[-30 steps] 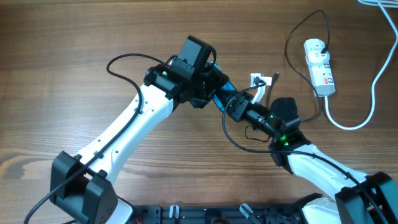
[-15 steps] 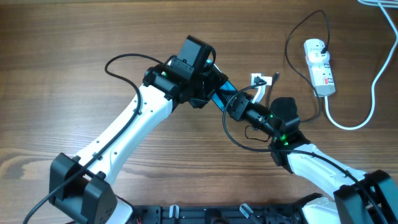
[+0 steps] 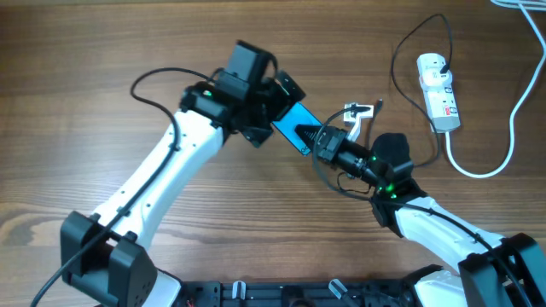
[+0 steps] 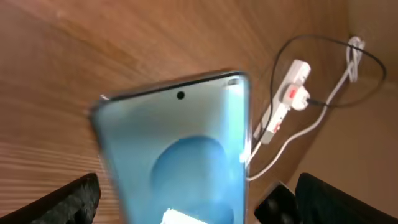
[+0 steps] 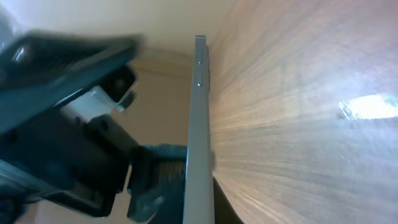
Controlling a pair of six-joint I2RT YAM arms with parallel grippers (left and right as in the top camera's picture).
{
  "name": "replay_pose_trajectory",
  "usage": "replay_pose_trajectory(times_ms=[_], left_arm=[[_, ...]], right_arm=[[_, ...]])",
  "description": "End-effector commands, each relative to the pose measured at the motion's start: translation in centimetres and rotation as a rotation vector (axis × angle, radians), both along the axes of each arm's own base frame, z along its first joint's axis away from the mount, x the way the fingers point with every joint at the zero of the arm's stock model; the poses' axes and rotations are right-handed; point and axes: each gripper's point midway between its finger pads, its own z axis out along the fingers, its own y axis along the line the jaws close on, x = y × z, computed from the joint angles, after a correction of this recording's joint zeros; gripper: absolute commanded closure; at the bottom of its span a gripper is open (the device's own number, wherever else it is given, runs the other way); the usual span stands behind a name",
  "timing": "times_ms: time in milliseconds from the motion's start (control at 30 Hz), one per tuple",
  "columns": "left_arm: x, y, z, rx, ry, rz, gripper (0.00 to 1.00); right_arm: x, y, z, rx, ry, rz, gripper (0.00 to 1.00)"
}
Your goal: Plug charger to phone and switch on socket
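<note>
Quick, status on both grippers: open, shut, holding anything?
Left gripper: open at the phone, holding nothing.
Right gripper: at the phone's end; shut on it, holding it off the table.

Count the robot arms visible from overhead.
2. The left arm reaches from the bottom left to the phone near the middle. The right arm comes from the bottom right and ends at the phone's lower-right end. None looks hidden.
</note>
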Motion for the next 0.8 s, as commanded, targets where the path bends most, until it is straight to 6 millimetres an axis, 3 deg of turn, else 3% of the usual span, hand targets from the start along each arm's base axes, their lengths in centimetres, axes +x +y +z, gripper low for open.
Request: replay_pose_trajectory(times_ms=[0, 167, 267, 433, 600, 767], left_arm=[[0.3, 2.4, 3.5, -0.024, -0.119, -0.093, 0.00], [1.2, 6.8, 5.6, 0.002, -0.191, -0.033, 0.00], [0.8, 9.7, 4.6, 0.076, -0.141, 0.033, 0.00], [-0.6, 12.8, 2.5, 0.230, -0.048, 0.102, 0.00], [-2.4, 11.8, 1.6, 0.226, 0.033, 0.078, 0.00], [-4.3, 7.1, 1.0, 0.151, 0.080, -0.060, 0.00]], right_arm=[[0.7, -0.9, -0.3, 0.121, 0.209, -0.061, 0.96], [0.3, -1.0, -1.4, 0.242, 0.459, -0.096, 0.96], [-1.4, 0.1, -1.3, 0.388, 0.734, -0.031, 0.95], [-1.6, 0.3, -1.1, 0.397, 0.743, -0.014, 0.96], [-1.5, 0.5, 0.0, 0.412, 0.698, 0.010, 0.96], [-1.7, 0.5, -0.5, 0.404, 0.722, 0.010, 0.96]])
